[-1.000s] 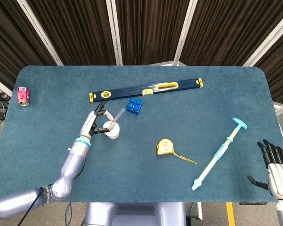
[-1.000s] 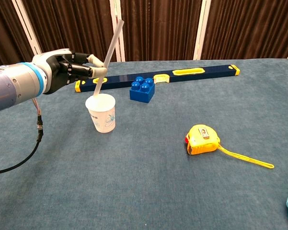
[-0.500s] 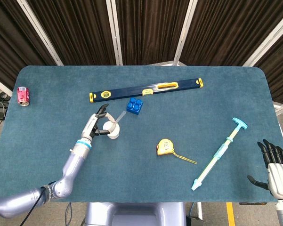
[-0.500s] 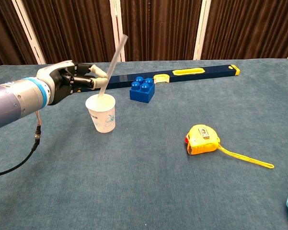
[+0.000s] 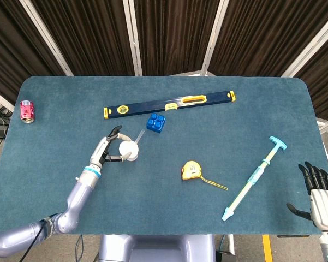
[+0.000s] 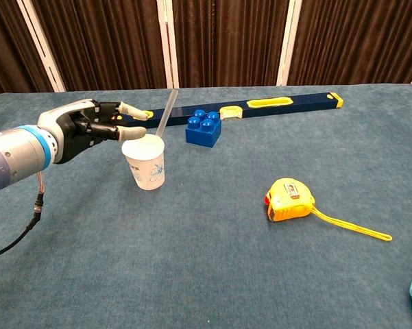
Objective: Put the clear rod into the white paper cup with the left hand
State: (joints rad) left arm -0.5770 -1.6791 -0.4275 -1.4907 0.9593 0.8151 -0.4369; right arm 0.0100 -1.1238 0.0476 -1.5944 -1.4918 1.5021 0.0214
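The white paper cup (image 6: 146, 162) (image 5: 129, 150) stands upright on the blue table, left of centre. The clear rod (image 6: 165, 112) (image 5: 138, 136) leans inside it, its upper end sticking out past the rim toward the blue block. My left hand (image 6: 89, 125) (image 5: 107, 148) is just left of the cup, fingers spread and holding nothing, apart from the rod. My right hand (image 5: 316, 188) rests at the table's near right corner with its fingers apart, holding nothing.
A blue block (image 6: 203, 125) sits right behind the cup, and a long blue and yellow spirit level (image 6: 260, 107) lies beyond it. A yellow tape measure (image 6: 289, 199) and a teal-handled tool (image 5: 254, 177) lie to the right. A red can (image 5: 27, 111) stands far left.
My left hand let go of the rod and moved down a little. The rod dropped deeper into the cup and now leans on its rim.
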